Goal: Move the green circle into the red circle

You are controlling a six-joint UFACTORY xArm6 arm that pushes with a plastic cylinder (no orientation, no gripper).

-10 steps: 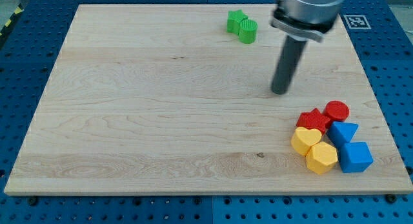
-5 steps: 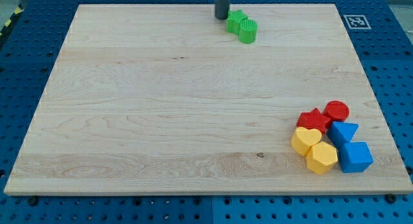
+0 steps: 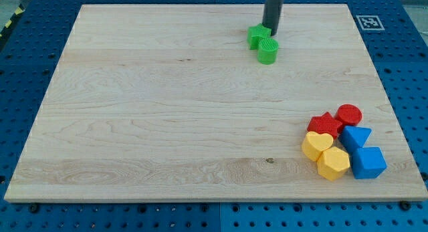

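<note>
Shifted down-right: green circle (image 3: 268, 51), maybe touching my tip (image 3: 270, 34).

A pale wooden table (image 3: 167, 125) is lying before me on a blue perforated base (image 3: 20, 71), which is showing on every side. A black-and-white marker (image 3: 370, 22) is sitting far right.

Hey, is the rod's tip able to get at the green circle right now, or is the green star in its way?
Probably yes. My tip sits just behind the green circle, at the green star's right edge. The star lies to the side, not between them.
</note>
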